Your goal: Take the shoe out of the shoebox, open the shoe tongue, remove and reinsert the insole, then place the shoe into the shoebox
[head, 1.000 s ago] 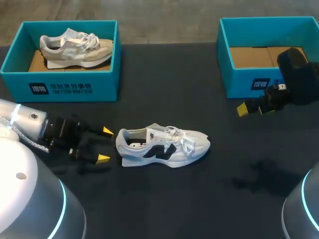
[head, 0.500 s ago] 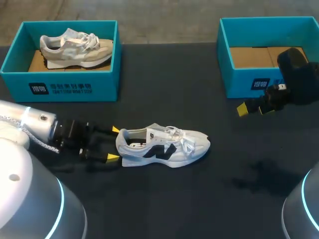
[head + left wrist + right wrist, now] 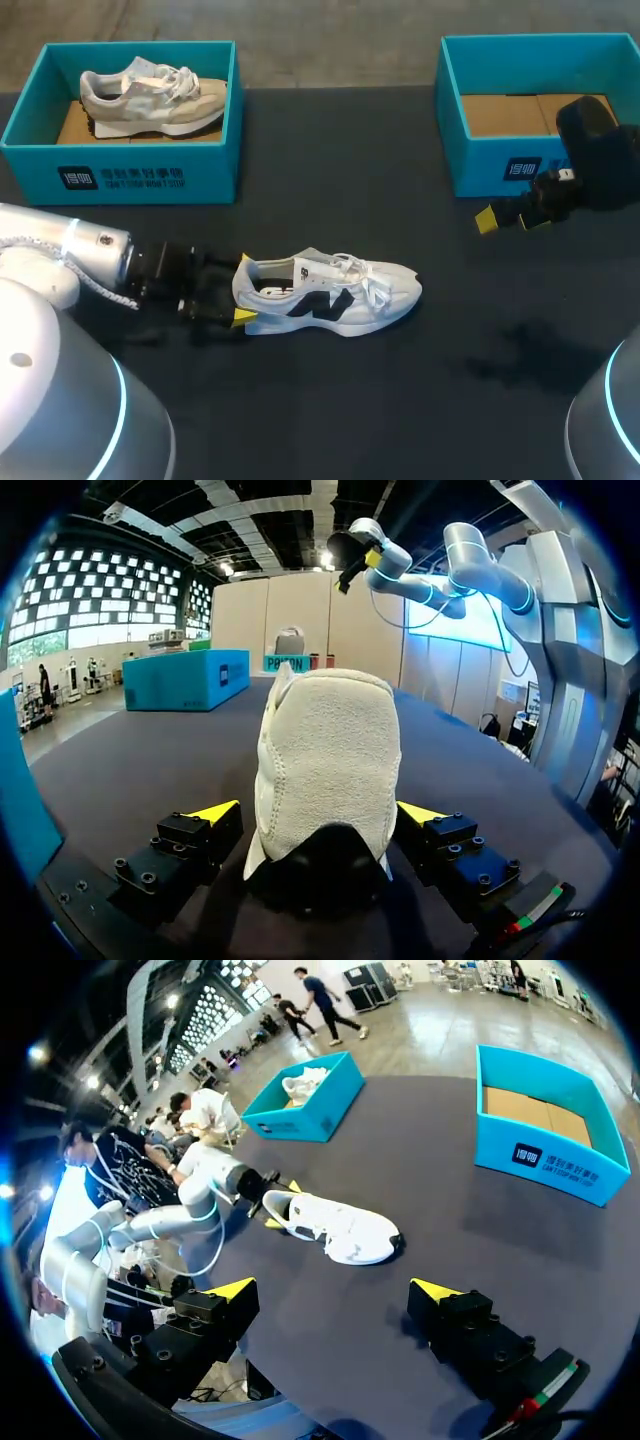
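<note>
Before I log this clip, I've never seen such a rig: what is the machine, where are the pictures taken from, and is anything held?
It is a two-armed robot at a black table. One picture looks down from above and behind; the others come from a camera on each wrist. The left hand has open fingers either side of the heel of a white lace-up sneaker lying on the table, not gripping it. The right hand hangs open and empty by an empty teal cardboard box. A second teal box holds a beige sneaker.
</note>
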You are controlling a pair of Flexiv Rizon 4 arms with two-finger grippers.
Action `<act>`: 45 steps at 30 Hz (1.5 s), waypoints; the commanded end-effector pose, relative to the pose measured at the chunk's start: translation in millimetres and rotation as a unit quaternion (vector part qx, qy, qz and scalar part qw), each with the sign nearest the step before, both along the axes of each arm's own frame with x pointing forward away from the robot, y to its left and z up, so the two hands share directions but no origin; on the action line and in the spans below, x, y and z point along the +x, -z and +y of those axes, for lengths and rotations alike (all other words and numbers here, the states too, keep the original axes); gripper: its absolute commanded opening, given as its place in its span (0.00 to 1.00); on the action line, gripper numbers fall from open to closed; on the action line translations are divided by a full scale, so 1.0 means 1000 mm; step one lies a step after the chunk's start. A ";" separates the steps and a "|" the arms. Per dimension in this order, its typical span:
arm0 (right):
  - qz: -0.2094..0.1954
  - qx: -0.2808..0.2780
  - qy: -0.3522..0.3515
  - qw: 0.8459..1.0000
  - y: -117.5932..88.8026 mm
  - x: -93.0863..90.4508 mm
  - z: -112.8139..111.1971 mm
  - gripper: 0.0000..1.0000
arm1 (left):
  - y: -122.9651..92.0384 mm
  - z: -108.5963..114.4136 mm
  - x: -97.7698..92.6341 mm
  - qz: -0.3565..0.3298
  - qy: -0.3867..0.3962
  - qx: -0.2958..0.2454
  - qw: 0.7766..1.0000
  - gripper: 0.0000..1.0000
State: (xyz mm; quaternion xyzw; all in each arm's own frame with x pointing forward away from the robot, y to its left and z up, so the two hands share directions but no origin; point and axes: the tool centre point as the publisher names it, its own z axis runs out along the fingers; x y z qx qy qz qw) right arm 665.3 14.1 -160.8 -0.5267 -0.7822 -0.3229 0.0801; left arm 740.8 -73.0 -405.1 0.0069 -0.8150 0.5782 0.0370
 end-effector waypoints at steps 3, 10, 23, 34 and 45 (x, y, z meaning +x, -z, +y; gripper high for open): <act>0.001 0.000 0.001 1.000 0.001 0.001 0.001 1.00 | 0.007 -0.009 0.003 0.002 -0.011 -0.003 1.000 1.00; 0.001 0.000 0.001 1.000 0.001 0.001 0.001 1.00 | 0.013 -0.014 0.005 0.005 -0.017 -0.006 1.000 1.00; 0.001 0.000 0.001 1.000 0.001 0.001 0.001 1.00 | 0.015 -0.021 0.005 0.014 0.008 -0.001 1.000 0.00; 0.001 0.000 0.001 1.000 0.001 0.001 0.001 1.00 | 0.015 -0.021 0.005 0.014 0.008 -0.001 1.000 0.00; 0.001 0.000 0.001 1.000 0.001 0.001 0.001 1.00 | 0.015 -0.021 0.005 0.014 0.008 -0.001 1.000 0.00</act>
